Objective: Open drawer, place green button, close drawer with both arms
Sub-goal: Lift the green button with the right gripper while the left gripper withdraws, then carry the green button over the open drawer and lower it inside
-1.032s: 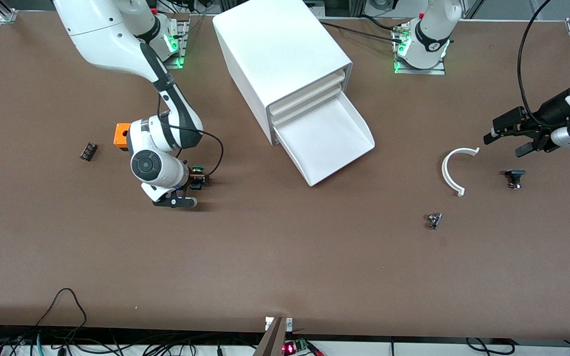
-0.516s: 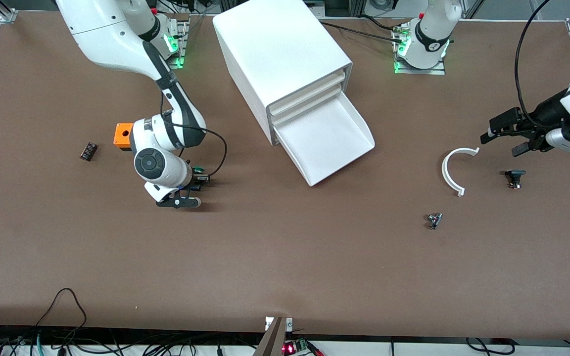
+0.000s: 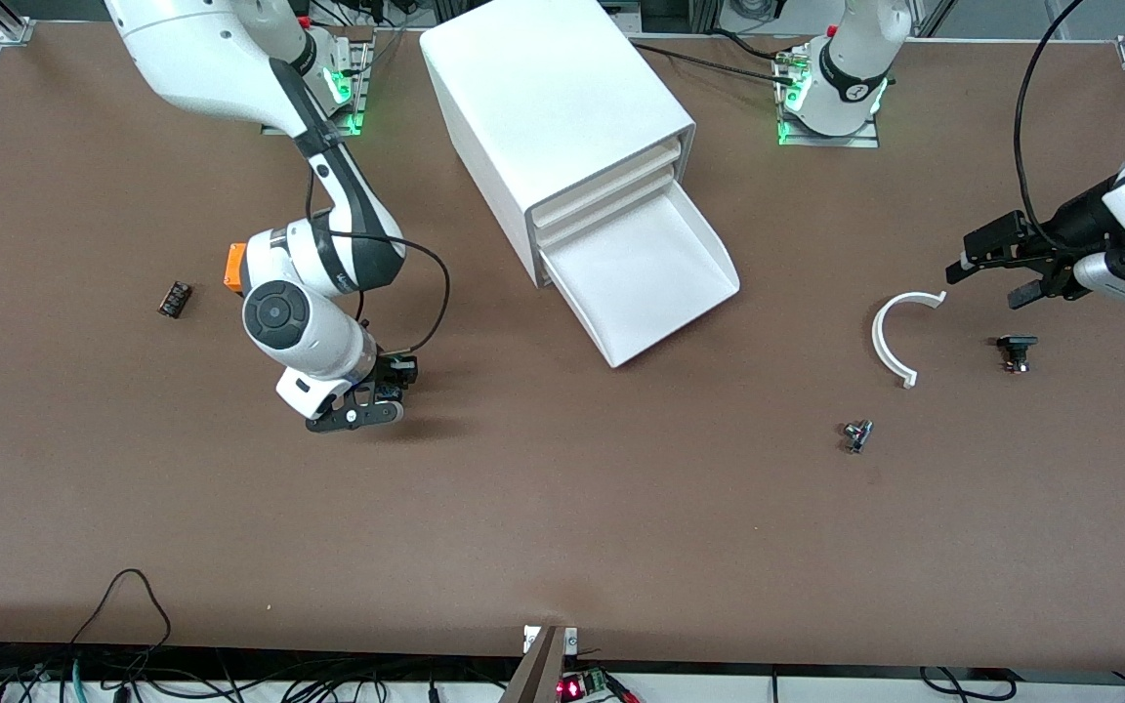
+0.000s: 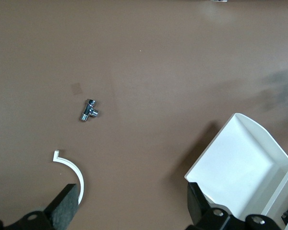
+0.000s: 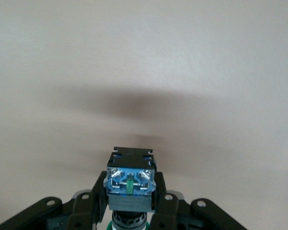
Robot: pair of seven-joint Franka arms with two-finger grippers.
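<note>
Watching the right gripper in the middle band of the front frame, toward the right arm's end of the counter. Clamping its fingers narrow on the button, over bare counter and well apart from the drawer.

Getting the detail only from the right wrist view: looking straight at the button's blue-black body with its metal terminals, pinched at both sides, and seeing its shadow falling on the counter beneath. Barely making out the button in the front view, with the wrist covering most of it.

Catching just a sliver of the orange cube peeking out beside the right arm, and a small dark part lying near it.

Finding the drawer pulled out at the bottom of the cabinet, upper middle of the front frame, showing nothing inside.

Hovering the left gripper at the left arm's end, waiting, fingers spread wide. Looking down through them in the left wrist view at the white arc, the metal fitting and the drawer's sloped front. Picking up only in the front view the black button part lying beside the arc.
</note>
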